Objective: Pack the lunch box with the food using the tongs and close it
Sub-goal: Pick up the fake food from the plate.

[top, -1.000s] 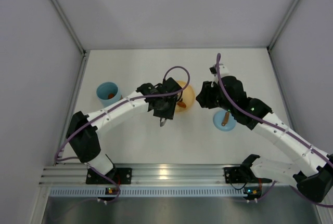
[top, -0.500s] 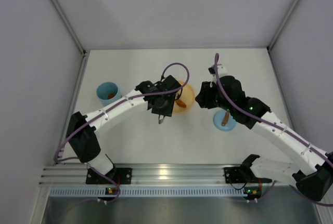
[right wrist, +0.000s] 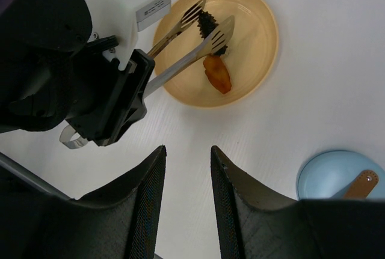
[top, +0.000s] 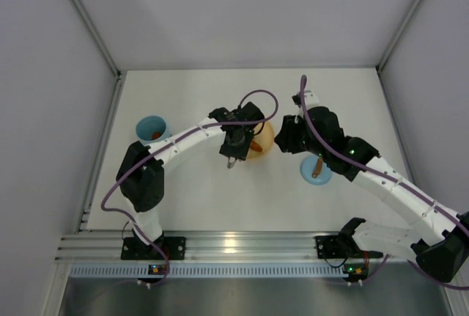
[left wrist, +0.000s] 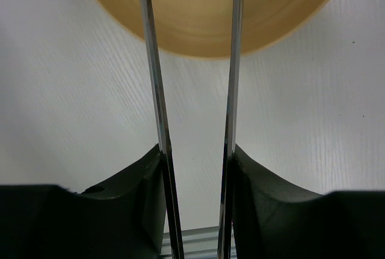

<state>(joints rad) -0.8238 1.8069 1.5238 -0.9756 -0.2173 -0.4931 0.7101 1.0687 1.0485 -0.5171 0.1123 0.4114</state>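
My left gripper (left wrist: 197,151) is shut on the silver tongs (left wrist: 234,67), pinching both arms near their joined end. In the right wrist view the tongs (right wrist: 201,45) reach over the orange plate (right wrist: 255,42), and their tips straddle a dark food piece (right wrist: 209,26). An orange food piece (right wrist: 218,74) lies beside it on the plate. The light blue lunch box (top: 152,130) stands at the far left with a brown-orange piece (top: 156,135) inside. Its blue lid (top: 316,170) with the brown knob (right wrist: 361,182) lies right of the plate. My right gripper (right wrist: 187,148) hovers open and empty near the plate.
The two wrists are close together over the plate (top: 258,138), with the left gripper body (right wrist: 108,97) filling the left of the right wrist view. White walls enclose the table on three sides. An aluminium rail (top: 234,246) runs along the near edge.
The left arm has swung its elbow up and carried the tongs a little right and further over the plate. The right arm has barely moved.
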